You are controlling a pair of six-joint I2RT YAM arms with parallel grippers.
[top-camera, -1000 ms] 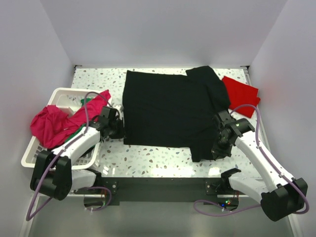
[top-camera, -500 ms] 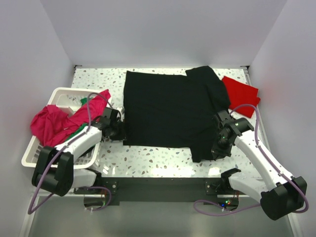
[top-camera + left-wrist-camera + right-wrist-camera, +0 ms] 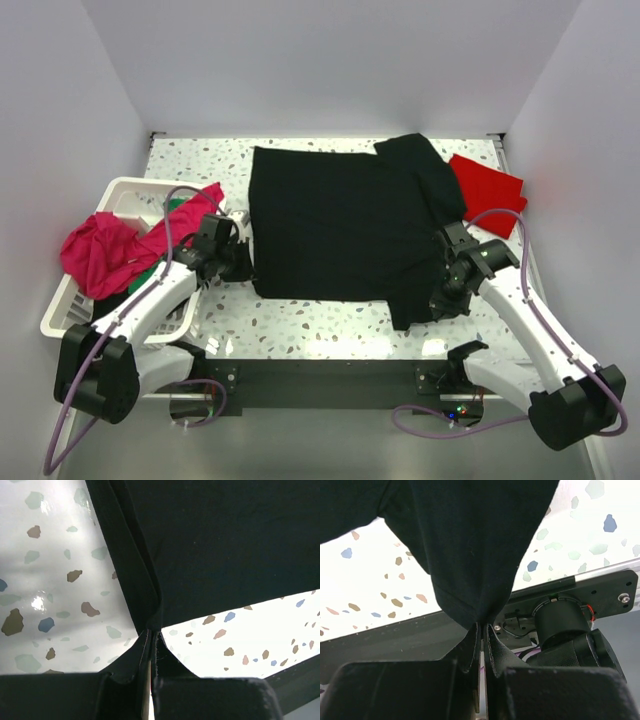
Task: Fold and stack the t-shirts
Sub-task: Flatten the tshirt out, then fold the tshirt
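A large black t-shirt (image 3: 345, 225) lies spread flat on the speckled table (image 3: 300, 320). My left gripper (image 3: 243, 262) is shut on its near left corner; in the left wrist view the cloth (image 3: 200, 545) runs into the closed jaws of the gripper (image 3: 151, 632). My right gripper (image 3: 437, 303) is shut on the near right corner, and the black cloth (image 3: 470, 545) hangs bunched from the closed gripper (image 3: 481, 626). A red t-shirt (image 3: 488, 182) lies folded at the far right. Magenta-pink (image 3: 95, 250) and green (image 3: 175, 205) shirts lie in the basket.
A white slatted laundry basket (image 3: 125, 195) stands at the left, next to my left arm. White walls close in the table on three sides. A black mounting bar (image 3: 320, 375) with the arm bases runs along the near edge.
My left gripper has lifted the shirt's left corner slightly. The right gripper has lifted its corner a little. The shirt's near edge has shifted slightly.
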